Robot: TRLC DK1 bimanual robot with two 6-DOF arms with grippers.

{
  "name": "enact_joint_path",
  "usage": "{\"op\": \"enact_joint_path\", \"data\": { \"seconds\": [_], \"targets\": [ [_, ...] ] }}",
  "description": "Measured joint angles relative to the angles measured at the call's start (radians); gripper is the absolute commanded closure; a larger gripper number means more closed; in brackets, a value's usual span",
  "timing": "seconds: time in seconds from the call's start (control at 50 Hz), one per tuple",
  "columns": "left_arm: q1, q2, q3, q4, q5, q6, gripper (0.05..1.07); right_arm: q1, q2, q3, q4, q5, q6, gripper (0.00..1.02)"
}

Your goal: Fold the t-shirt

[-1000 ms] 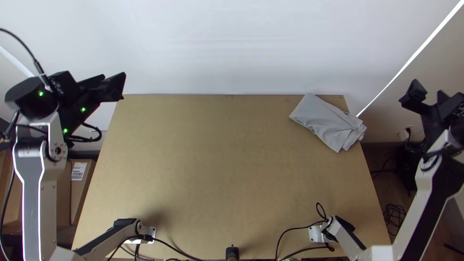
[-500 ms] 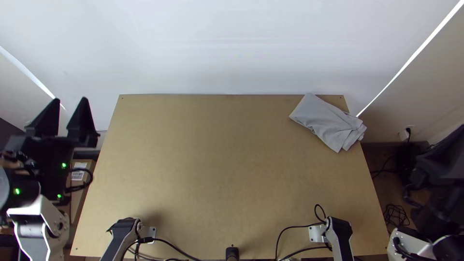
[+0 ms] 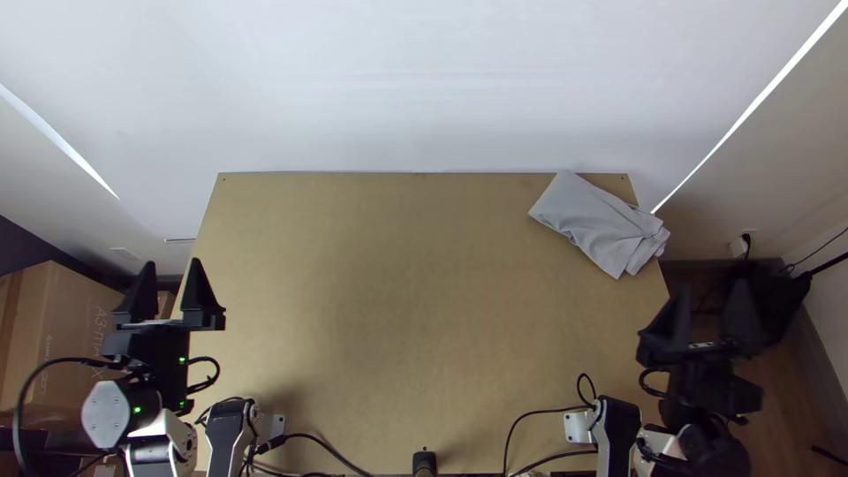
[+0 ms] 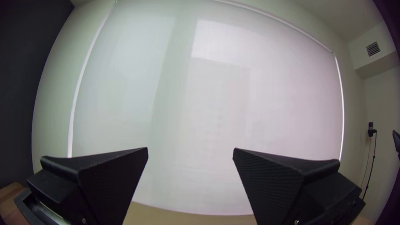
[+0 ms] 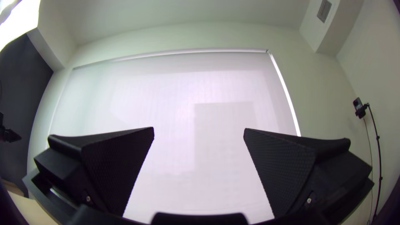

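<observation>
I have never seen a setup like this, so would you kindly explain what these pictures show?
Two robot arms are mounted at a wooden table. The top view looks steeply down from above the near edge; each of the other two comes from a camera on one arm's wrist, facing a large pale blind. Near the table's far right corner lies a grey cloth, presumably the t-shirt, folded into a compact, wrinkled bundle. The left gripper and the right gripper both stand open, holding nothing.
</observation>
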Motion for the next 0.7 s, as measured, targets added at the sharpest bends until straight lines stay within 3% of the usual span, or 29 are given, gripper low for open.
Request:
{"op": "enact_joint_path", "data": {
  "seconds": [0.18,0.42,0.7],
  "targets": [
    [0.015,-0.140,-0.228,0.003,-0.003,-0.021,0.10,0.003,-0.025,-0.134,-0.056,0.000,0.028,0.03],
    [0.026,-0.149,-0.429,0.002,-0.004,-0.064,0.10,0.048,-0.027,-0.385,-0.056,0.000,0.065,0.03],
    [0.024,-0.150,-0.498,0.002,-0.003,-0.059,0.10,0.151,-0.027,-0.412,-0.358,0.005,0.070,0.03]
  ]
}}
